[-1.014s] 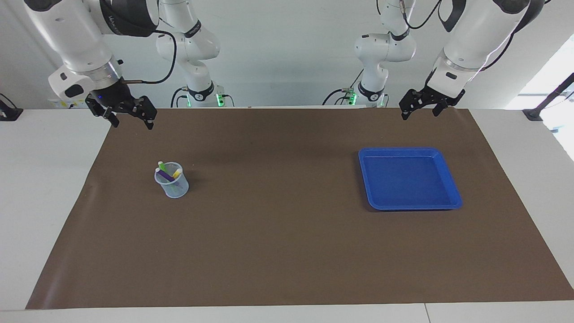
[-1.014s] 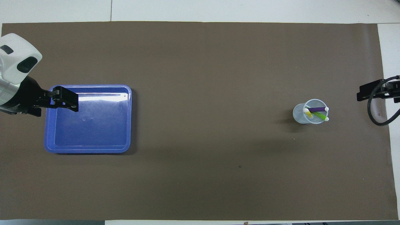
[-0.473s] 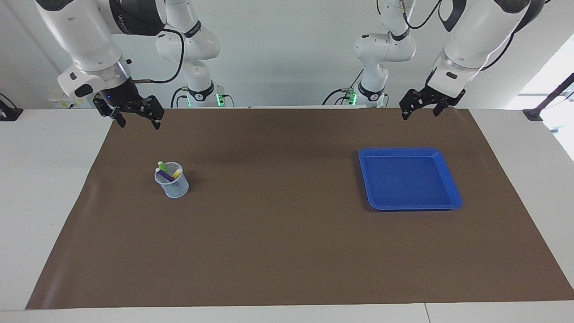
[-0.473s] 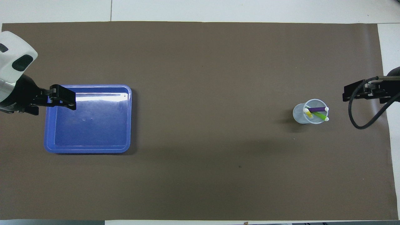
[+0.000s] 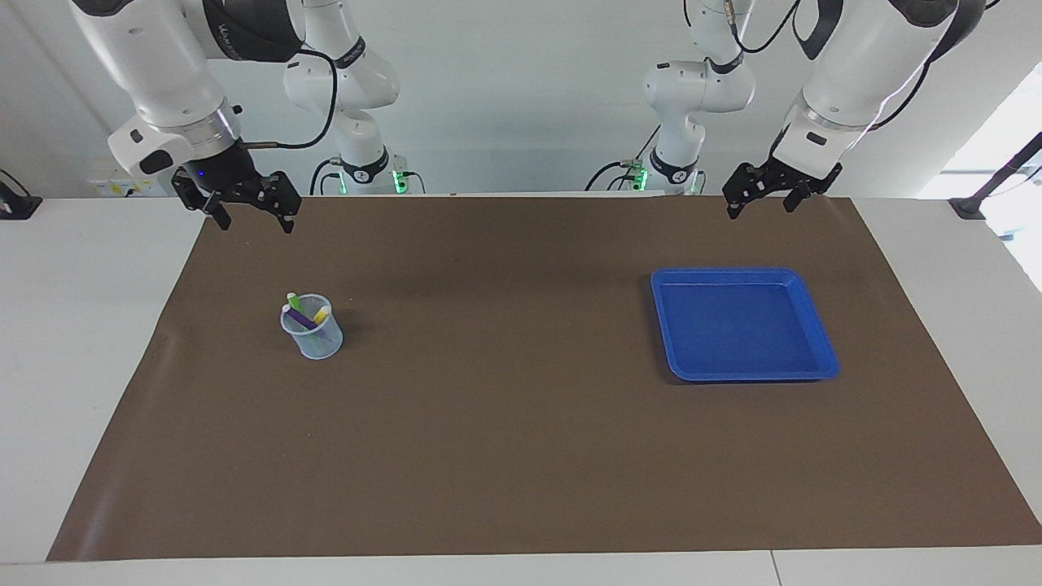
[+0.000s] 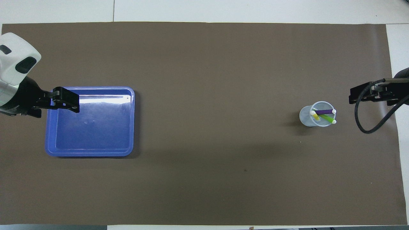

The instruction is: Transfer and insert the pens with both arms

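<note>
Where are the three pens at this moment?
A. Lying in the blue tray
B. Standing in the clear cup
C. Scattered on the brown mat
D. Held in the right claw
B: the pens lean inside the clear cup, with both claws empty.

Three pens [image 5: 303, 313] upright in a clear cup [image 5: 313, 332]; blue tray [image 5: 822, 358] well apart.
</note>
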Motion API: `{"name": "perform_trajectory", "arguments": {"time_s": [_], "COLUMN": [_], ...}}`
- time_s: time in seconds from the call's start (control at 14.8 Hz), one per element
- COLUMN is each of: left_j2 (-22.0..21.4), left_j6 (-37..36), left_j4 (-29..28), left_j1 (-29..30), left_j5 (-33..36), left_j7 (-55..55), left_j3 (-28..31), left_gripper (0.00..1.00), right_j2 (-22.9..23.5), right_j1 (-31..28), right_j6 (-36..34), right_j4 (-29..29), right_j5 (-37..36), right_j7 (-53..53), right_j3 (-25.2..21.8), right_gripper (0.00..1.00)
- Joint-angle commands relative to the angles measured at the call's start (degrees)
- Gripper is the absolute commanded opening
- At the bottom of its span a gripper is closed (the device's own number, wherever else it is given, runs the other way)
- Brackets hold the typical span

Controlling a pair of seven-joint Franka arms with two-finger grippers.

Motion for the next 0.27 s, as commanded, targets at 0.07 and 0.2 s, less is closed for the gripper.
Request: {"name": "perform_trajectory", "arguments": {"time_s": [0.07,0.2], "left_j2": [-1.67,-1.67], "left_j6": [1.27,1.26], "left_j4": [-2.26,-2.26], "left_j1": [-1.0,-1.0], "left_j5": [0.7,0.7], "left_j7": [-0.67,-0.58], "left_j3": [0.49,0.49], "left_gripper": [1.0,1.0], "right_j2": [-0.72,-0.72], "right_j1": [-0.27,-0.27], "right_j6": [-0.7,-0.7], "right_j4": [-0.34,-0.34], "right_j5": [-0.06,-0.06], "right_j7": [0.33,0.15], "right_j3": [0.38,0.38], "right_gripper": [1.0,1.0]}}
